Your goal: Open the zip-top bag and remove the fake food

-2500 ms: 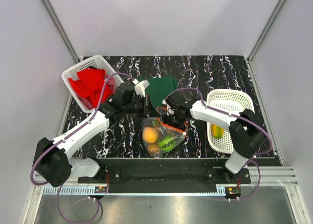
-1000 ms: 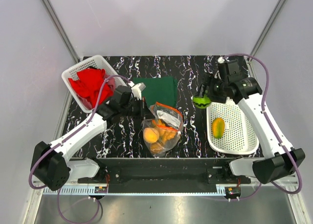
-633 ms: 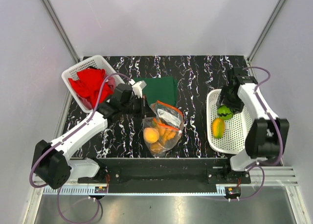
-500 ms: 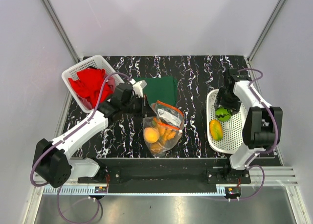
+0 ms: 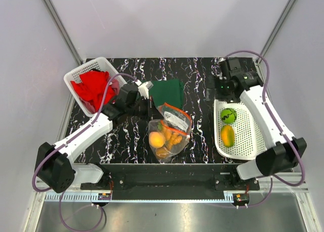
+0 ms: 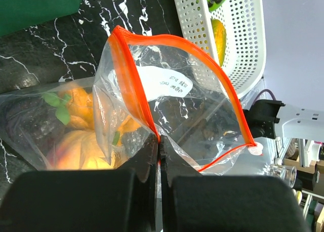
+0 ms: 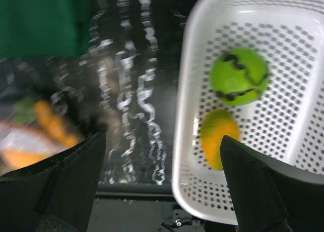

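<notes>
Clamped on one lip of the zip-top bag [image 6: 202, 115], the left gripper [image 6: 158, 142] may lose the thin plastic. The right gripper [image 7: 162, 141] (fingers apart, empty) could flatten the mouth reaching in.

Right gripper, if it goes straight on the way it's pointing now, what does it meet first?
The open right gripper would probably meet the marbled table beside the rim of the white basket; depth is unclear, so one finger might clip that rim.
</notes>
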Controlling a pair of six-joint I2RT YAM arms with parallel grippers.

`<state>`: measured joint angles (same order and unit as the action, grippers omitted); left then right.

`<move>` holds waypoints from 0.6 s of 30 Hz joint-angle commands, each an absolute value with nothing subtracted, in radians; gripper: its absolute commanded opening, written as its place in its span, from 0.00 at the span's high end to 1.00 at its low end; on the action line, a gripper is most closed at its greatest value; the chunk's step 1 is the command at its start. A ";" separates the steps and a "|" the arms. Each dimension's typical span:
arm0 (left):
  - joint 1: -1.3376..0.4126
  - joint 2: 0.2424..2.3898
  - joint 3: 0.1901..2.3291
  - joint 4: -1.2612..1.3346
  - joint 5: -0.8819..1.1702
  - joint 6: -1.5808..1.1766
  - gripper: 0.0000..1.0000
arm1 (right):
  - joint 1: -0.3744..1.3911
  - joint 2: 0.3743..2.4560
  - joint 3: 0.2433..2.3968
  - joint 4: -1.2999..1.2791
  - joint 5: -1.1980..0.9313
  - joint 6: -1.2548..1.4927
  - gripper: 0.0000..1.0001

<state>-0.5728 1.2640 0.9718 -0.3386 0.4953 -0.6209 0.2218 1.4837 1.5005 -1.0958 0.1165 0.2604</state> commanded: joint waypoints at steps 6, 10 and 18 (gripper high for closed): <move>-0.569 1.216 0.988 -0.252 0.537 -0.624 1.00 | 0.546 1.402 1.556 -1.000 -0.326 0.331 0.27; -0.569 1.201 0.989 -0.249 0.534 -0.637 1.00 | 0.621 1.471 1.535 -0.885 -0.459 0.416 0.46; -0.569 1.181 1.014 -0.252 0.541 -0.643 1.00 | 0.673 1.597 1.398 -0.689 -0.502 0.529 0.67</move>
